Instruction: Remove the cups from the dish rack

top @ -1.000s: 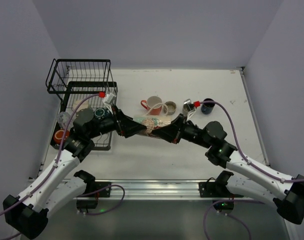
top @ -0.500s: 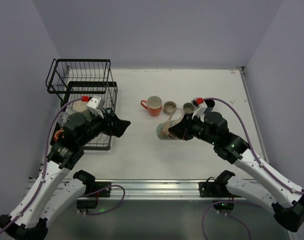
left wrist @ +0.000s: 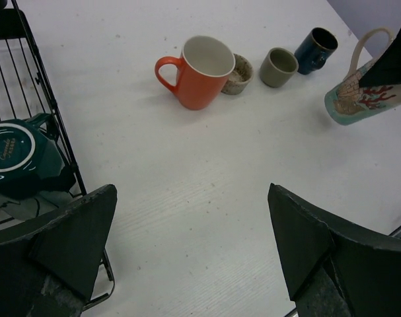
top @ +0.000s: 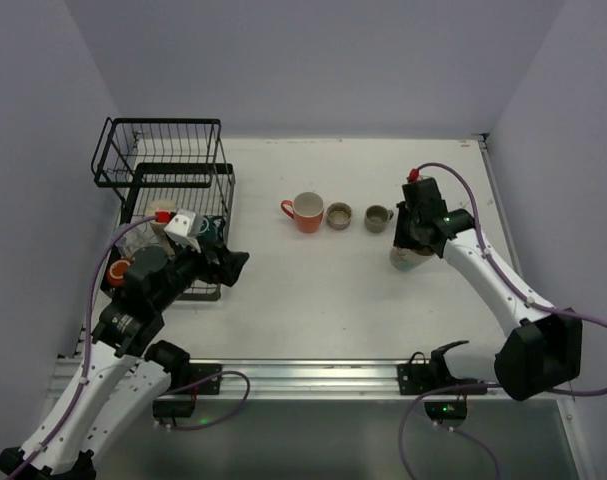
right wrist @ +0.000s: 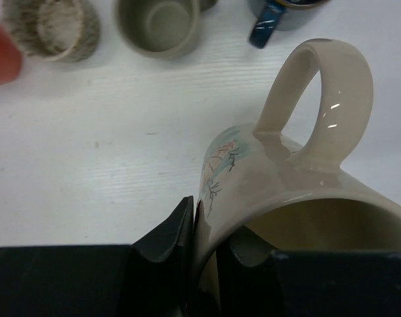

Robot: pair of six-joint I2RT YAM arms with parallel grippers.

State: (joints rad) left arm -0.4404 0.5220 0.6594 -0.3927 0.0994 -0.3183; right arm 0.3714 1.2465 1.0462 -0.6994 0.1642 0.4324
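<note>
My right gripper point(top: 407, 243) is shut on the rim of a cream mug with a teal and red pattern point(right wrist: 286, 185), one finger inside and one outside. It holds the mug point(top: 409, 261) tilted, low over the table, at the right end of a row of cups. The row holds an orange-red mug point(top: 308, 211), a speckled beige cup point(top: 339, 215), a grey-olive cup point(top: 378, 217) and a dark blue cup point(left wrist: 316, 49). My left gripper point(left wrist: 190, 251) is open and empty beside the black wire dish rack point(top: 168, 165). A dark teal cup point(left wrist: 15, 155) lies in the rack.
An orange-brown cup point(top: 117, 270) sits at the rack's near left corner, partly hidden by my left arm. The table's right edge point(top: 503, 220) runs just beyond my right arm. Grey walls close in the back and both sides.
My right gripper has carried the cream mug from the table's middle to the right and back, beside the row of cups. My left gripper has let go and pulled back towards the rack.
</note>
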